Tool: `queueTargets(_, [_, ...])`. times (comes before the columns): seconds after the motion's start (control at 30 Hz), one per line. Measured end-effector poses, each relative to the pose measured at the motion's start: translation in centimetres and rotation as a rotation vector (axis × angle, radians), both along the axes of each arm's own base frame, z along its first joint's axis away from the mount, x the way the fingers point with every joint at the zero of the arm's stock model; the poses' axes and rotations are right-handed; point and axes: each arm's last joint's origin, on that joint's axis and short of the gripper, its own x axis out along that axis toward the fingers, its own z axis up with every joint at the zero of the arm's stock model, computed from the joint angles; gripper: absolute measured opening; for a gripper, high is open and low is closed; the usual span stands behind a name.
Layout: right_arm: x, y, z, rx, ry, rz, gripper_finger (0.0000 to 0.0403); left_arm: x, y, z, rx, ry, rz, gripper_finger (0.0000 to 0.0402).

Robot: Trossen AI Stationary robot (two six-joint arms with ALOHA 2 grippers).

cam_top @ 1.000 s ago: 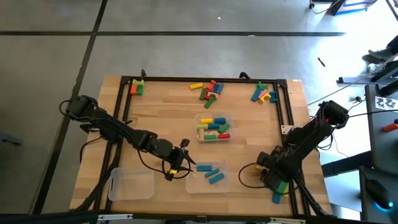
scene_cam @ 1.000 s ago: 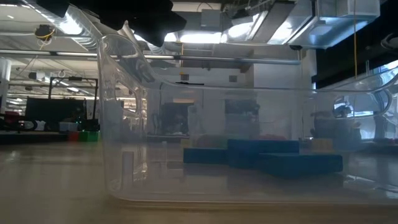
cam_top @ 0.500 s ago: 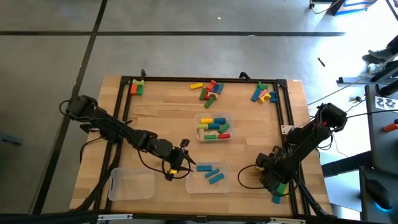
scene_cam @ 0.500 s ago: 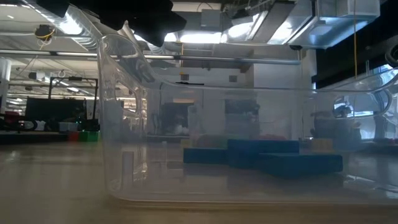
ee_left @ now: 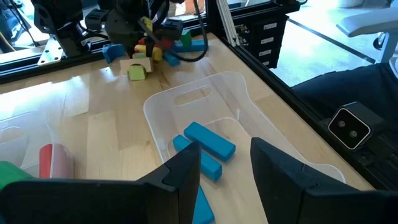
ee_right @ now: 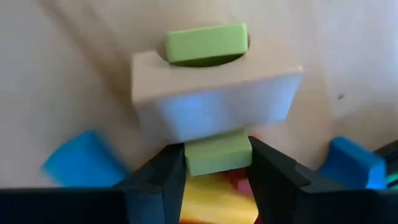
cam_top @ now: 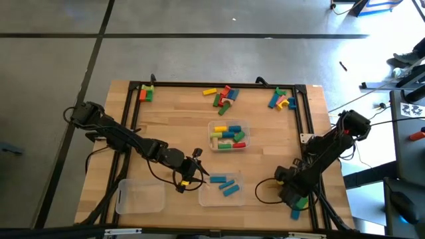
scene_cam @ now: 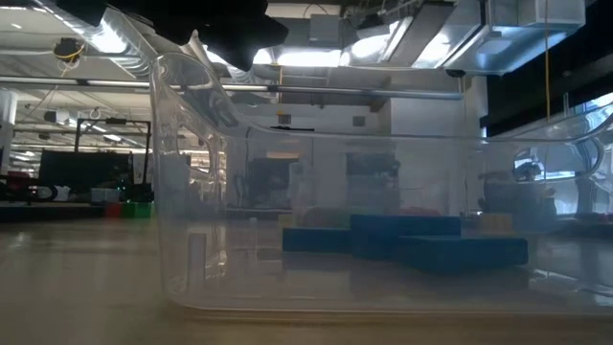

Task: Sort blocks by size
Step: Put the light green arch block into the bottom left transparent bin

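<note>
Our right gripper (ee_right: 217,163) pinches a green block (ee_right: 217,154) in the near-right pile; we should lift straight, sparing the tan block (ee_right: 214,93). Our left gripper (ee_left: 224,163) hangs open over the near tray (ee_left: 205,93).

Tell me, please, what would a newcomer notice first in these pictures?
The clear tray at the table's middle, full of mixed coloured blocks, draws the eye. The left claw hovers open beside the near tray with three blue blocks. The right claw pinches a green block at the right near corner.

No readable text, labels or numbers anywhere
</note>
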Motion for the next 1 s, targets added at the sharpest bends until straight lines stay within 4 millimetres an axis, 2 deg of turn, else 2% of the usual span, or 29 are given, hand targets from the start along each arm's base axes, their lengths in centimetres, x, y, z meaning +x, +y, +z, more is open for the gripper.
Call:
queueTargets(0.13, [0.7,0.2,0.7,0.064,0.03,-0.025,0.0133,0.0,0.0,0.0,0.0,0.0,0.0,0.0135])
queueTargets(0.37, [2.1,-0.4,1.3,0.111,0.04,-0.027,0.0143,0.0,0.0,0.0,0.0,0.0,0.0,0.0135])
queueTargets(0.57, [2.9,-1.4,1.5,0.223,0.163,-0.103,0.0142,0.0,0.0,0.0,0.0,0.0,0.0,0.0135])
queueTargets(0.83, [4.7,-2.6,1.9,0.337,0.089,-0.076,0.0138,0.0,0.0,0.0,0.0,0.001,0.0,0.0135])
queueTargets(1.0, [5.8,-3.4,2.0,0.435,0.082,-0.129,0.0136,0.0,0.0,0.0,-0.01,0.005,0.004,0.0135])
